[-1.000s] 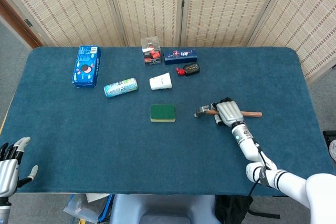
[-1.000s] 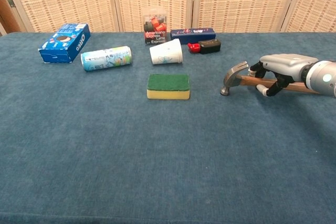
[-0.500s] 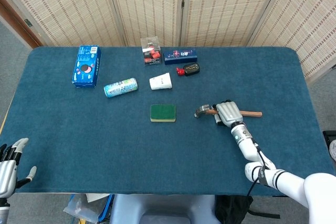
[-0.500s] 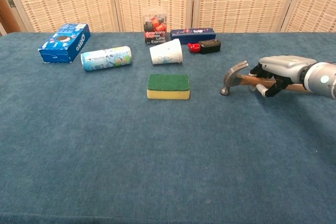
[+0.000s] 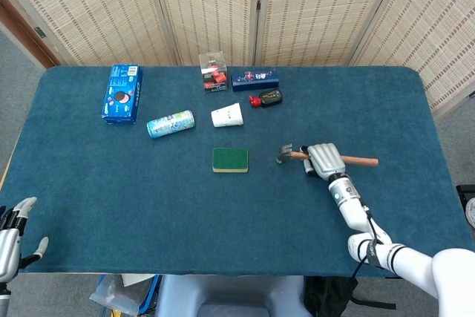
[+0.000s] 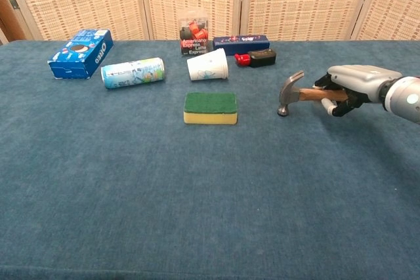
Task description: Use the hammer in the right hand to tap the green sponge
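Note:
The green sponge [image 5: 231,159] [image 6: 210,107], yellow underneath, lies flat near the table's middle. A hammer [image 5: 289,155] [image 6: 291,92] with a steel head and wooden handle is to its right, head pointing at the sponge and just above the cloth. My right hand [image 5: 323,160] [image 6: 354,85] grips the handle near the head, fingers curled around it. A clear gap separates the hammer head from the sponge. My left hand [image 5: 10,235] hangs off the table's front left corner, fingers apart and holding nothing.
Along the back are a blue Oreo box [image 5: 122,93], a lying can [image 5: 171,124], a tipped white cup [image 5: 227,115], a clear card box [image 5: 214,72], a dark blue box [image 5: 254,79] and a red-and-black gadget [image 5: 266,98]. The blue table [image 5: 148,198] spreads in front.
My right hand has closed on the hammer handle and lifted it slightly, the head rising off the cloth. The left hand has stayed at the front left corner.

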Robot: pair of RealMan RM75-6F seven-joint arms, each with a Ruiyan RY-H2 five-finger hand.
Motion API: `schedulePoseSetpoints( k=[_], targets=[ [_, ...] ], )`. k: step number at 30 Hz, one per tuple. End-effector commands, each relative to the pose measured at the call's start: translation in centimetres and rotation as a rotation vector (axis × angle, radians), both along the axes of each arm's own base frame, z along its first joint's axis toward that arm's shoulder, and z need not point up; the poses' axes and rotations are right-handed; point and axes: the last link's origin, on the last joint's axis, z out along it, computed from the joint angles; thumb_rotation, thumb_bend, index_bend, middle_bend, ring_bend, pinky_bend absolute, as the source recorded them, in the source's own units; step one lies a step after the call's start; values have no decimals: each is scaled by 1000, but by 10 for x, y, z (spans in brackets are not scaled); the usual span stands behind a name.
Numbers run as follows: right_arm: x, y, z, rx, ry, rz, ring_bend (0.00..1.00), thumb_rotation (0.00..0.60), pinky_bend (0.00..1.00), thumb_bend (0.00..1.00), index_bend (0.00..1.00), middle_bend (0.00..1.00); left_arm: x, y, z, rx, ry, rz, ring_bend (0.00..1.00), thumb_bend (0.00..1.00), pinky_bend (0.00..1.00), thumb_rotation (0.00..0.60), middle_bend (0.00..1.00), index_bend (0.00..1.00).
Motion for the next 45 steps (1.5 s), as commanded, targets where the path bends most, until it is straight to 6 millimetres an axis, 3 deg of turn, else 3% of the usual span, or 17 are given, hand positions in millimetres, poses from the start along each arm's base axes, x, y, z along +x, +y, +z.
schedulePoseSetpoints(
  k=[1,14,26,34,45],
  targets=[
    [2,2,5,-6,-21,14,565,600,587,812,659,687,0,0,0,1,0,0,134,318,37,600,127,81],
    [19,11,26,7,-182,47,698,600,777,839,702,758,4,-2,2,-1,4,-10,134,318,37,600,126,81],
    [37,17,30,83,-339,3,724,600,796,841,702,769,7,-3,1,-4,11,-9,134,317,37,600,127,81],
    [67,13,15,140,-467,-6,731,600,796,856,702,774,10,-3,1,-5,17,-13,134,318,37,600,126,81],
    [98,-5,-16,161,-432,0,733,600,798,861,702,773,5,-7,2,5,16,6,134,318,37,600,126,81]
  ],
)
